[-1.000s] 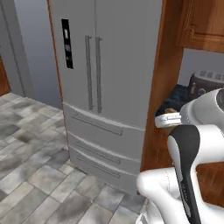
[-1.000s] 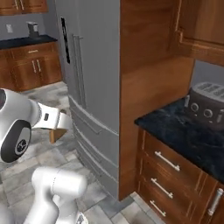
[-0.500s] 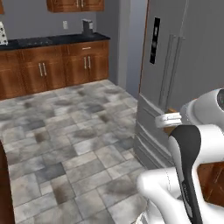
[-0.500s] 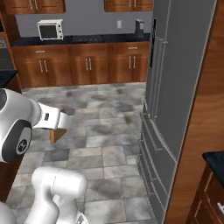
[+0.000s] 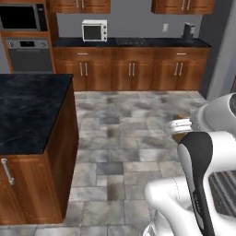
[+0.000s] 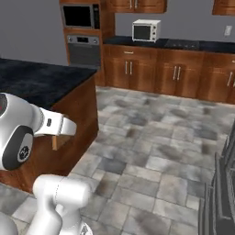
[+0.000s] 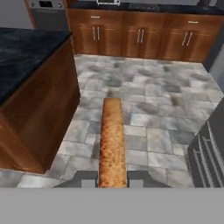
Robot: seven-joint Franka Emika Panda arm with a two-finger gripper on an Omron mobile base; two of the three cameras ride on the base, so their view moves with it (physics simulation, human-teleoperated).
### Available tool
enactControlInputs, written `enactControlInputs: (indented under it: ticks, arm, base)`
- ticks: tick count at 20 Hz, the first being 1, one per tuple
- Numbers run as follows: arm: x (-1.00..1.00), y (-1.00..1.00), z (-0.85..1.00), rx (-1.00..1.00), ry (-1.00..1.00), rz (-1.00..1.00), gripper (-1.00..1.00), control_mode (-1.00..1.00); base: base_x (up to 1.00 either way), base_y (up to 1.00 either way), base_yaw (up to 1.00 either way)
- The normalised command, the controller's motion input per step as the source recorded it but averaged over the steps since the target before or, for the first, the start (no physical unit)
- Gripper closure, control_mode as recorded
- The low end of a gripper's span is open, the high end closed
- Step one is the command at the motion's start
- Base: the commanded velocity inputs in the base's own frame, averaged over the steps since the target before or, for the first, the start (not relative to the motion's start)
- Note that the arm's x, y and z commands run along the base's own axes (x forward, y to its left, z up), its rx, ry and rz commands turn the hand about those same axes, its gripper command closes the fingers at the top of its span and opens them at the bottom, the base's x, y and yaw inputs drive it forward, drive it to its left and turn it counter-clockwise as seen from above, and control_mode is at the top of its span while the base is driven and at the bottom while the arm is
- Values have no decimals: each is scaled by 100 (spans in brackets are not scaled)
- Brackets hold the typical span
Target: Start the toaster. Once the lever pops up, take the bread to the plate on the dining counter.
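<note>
One slice of bread [image 7: 112, 142] sits clamped edge-on between the two fingers of the gripper [image 7: 113, 180], jaws closed tight on its lower end, the slice pointing out over the floor [image 7: 144, 100]. In the right base view the bread [image 6: 58, 139] shows in front of the wooden end of the dining counter [image 6: 41, 80], but with a clear gap to it. The counter's black top runs off to the left, and its right edge drops straight to the tiled floor. To the right of the counter the floor lies wide and open as far as the back row of cabinets [image 5: 131, 69]. A white toaster oven [image 5: 94, 30] stands on those cabinets, well apart from the counter.
</note>
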Motion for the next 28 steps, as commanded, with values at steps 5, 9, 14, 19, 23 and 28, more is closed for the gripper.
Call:
enactControlInputs:
  ticks: [5, 9, 14, 19, 23, 28]
  arm:
    - [0, 0, 0, 0, 0, 0, 100, 100]
    - [0, 0, 0, 0, 0, 0, 100, 100]
    - [0, 0, 0, 0, 0, 0, 100, 100]
    - [0, 0, 0, 0, 0, 0, 100, 100]
    - [0, 0, 0, 0, 0, 0, 100, 100]
    - [0, 0, 0, 0, 0, 0, 100, 100]
  base:
    - [63, 7, 65]
    - [62, 3, 58]
    - [55, 14, 51]
    - [44, 28, 43]
    - [33, 27, 48]
    - [3, 38, 61]
